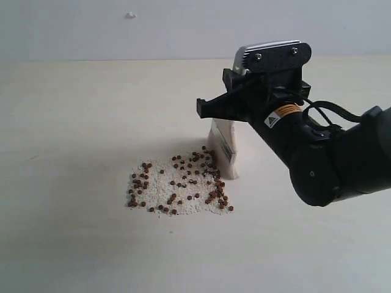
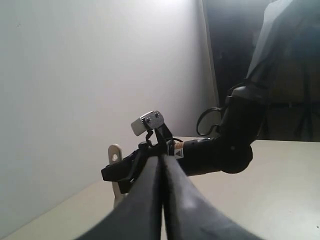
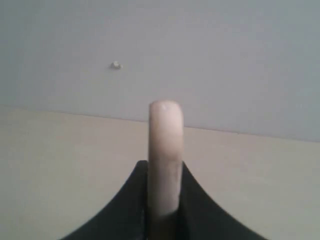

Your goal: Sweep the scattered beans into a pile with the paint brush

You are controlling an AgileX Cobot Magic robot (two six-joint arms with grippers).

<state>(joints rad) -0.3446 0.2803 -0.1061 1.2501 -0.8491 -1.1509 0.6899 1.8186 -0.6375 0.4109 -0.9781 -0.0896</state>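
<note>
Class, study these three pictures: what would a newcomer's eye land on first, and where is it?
The black right gripper, right of centre in the exterior view, grips a pale paint brush roughly upright, its tip on the table. Just left of that tip lies a patch of reddish-brown beans mixed with pale grains.

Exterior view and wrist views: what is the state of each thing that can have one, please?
paint brush: held nearly upright, bristles down at the edge of the beans.
beans: spread in a loose flat patch, not piled.
right gripper: jaws shut on the paint brush handle.
left gripper: jaws shut, empty.
</note>
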